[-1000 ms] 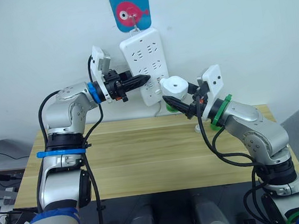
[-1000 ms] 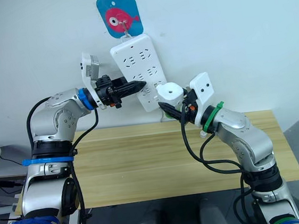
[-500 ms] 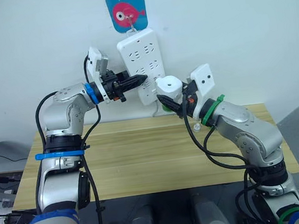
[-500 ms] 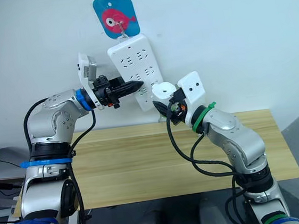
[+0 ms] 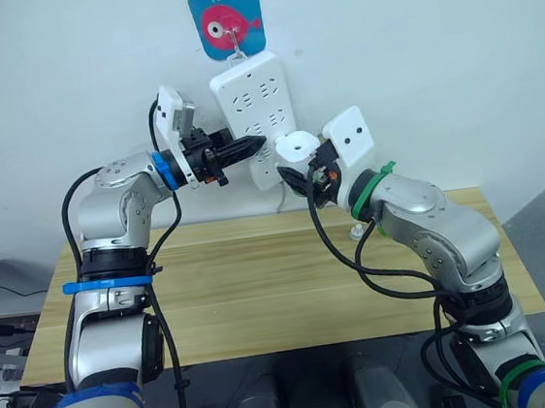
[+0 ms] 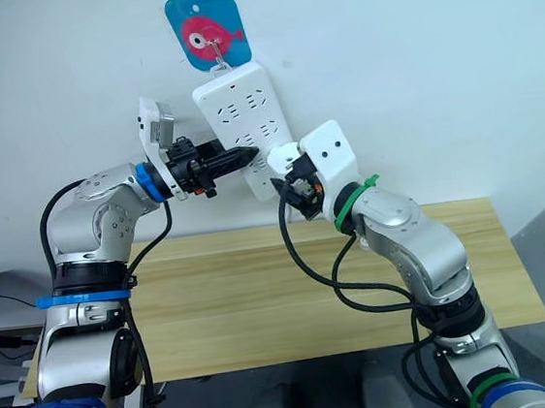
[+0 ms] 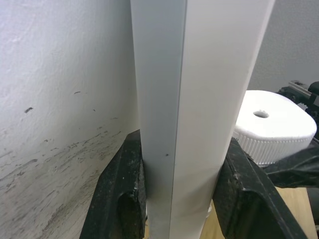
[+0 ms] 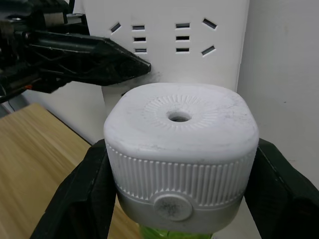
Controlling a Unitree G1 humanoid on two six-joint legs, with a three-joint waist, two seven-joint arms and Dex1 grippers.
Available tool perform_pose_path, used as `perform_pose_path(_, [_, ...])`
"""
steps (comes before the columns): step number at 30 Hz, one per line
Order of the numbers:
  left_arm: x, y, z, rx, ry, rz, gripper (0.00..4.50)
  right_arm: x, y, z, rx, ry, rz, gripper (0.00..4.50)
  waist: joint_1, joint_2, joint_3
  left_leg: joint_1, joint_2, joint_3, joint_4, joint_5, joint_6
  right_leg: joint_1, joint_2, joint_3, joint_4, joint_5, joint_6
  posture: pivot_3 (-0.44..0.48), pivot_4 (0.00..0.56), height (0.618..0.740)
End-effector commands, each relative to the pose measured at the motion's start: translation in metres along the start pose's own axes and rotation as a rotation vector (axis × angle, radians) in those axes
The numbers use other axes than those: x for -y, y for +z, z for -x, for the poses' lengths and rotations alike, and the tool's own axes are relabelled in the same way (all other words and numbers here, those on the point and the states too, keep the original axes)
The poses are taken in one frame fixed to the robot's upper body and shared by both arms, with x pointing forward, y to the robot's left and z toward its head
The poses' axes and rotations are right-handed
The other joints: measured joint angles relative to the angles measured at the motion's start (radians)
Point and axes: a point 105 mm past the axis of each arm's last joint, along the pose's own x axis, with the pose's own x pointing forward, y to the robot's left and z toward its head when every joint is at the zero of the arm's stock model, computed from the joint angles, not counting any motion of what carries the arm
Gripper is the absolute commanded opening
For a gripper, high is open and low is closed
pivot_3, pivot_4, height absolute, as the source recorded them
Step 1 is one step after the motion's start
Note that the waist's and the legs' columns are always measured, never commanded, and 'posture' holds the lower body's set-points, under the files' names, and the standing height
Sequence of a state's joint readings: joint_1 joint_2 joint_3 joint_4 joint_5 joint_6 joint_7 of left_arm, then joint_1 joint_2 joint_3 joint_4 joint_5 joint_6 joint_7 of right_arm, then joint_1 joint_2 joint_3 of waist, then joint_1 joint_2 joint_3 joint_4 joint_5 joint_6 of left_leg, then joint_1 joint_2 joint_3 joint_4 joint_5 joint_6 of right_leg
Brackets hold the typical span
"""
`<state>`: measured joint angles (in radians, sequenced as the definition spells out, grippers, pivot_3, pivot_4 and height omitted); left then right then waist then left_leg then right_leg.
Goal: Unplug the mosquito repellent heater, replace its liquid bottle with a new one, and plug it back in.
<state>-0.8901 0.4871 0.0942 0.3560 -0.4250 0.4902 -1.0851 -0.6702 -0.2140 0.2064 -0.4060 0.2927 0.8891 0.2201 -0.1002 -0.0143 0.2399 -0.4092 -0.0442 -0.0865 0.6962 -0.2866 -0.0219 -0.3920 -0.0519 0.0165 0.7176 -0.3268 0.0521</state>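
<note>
**Heater going up against the strip**

Right gripper (image 8: 179,199) is clamping the mosquito repellent heater (image 8: 180,149) on both sides, vent hole facing up, a sliver of green bottle (image 8: 172,232) peeking out underneath. It's sitting at the power strip's (image 5: 258,118) 5 o'clock. Farther back, the left gripper (image 7: 174,199) is pinching the strip's edge; the left wrist view is catching the wall (image 7: 60,89) right behind it.
</note>
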Motion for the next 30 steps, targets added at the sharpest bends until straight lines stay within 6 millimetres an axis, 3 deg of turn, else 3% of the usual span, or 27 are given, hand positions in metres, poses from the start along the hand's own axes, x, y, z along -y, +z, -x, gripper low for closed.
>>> perform_pose_path(1, [0.02,0.008,-0.013,0.036,-0.113,-0.013,1.31,-0.001,0.019,-0.009,0.088,-0.032,-0.035,3.06,-0.003,0.0,0.0,0.0,0.0,0.0,0.0,0.0,0.0,0.0,0.0,0.0,0.0,0.0,0.0,-0.08,0.223,0.74])
perform_pose_path(4, [0.02,0.008,-0.012,0.035,-0.111,-0.014,1.31,-0.002,0.019,-0.012,0.095,-0.035,-0.105,3.06,-0.007,0.0,0.0,0.001,0.002,0.0,0.0,0.001,-0.001,0.0,0.0,0.0,0.0,0.002,-0.003,-0.077,0.223,0.74])
perform_pose_path(18, [0.019,0.006,-0.013,0.038,-0.098,-0.02,1.31,0.003,0.019,-0.004,0.078,-0.048,-0.072,3.06,-0.004,0.0,0.0,0.004,0.002,0.0,-0.001,0.001,-0.001,0.001,0.0,-0.001,0.002,0.003,-0.005,-0.079,0.225,0.74])
perform_pose_path(22, [0.016,0.005,-0.014,0.037,-0.082,-0.032,1.31,0.003,0.022,0.005,0.101,-0.018,-0.089,4.42,0.008,0.0,0.0,0.004,0.002,0.0,-0.002,0.001,-0.001,0.001,0.0,-0.002,0.001,0.003,-0.005,-0.089,0.223,0.74])
perform_pose_path(30, [0.012,0.005,-0.013,0.035,-0.056,-0.052,1.31,0.002,0.02,0.04,0.067,0.077,-0.061,4.47,0.017,0.0,0.0,0.001,0.001,-0.001,-0.008,0.001,-0.003,0.001,-0.002,-0.003,-0.009,0.003,-0.005,-0.087,0.226,0.74])
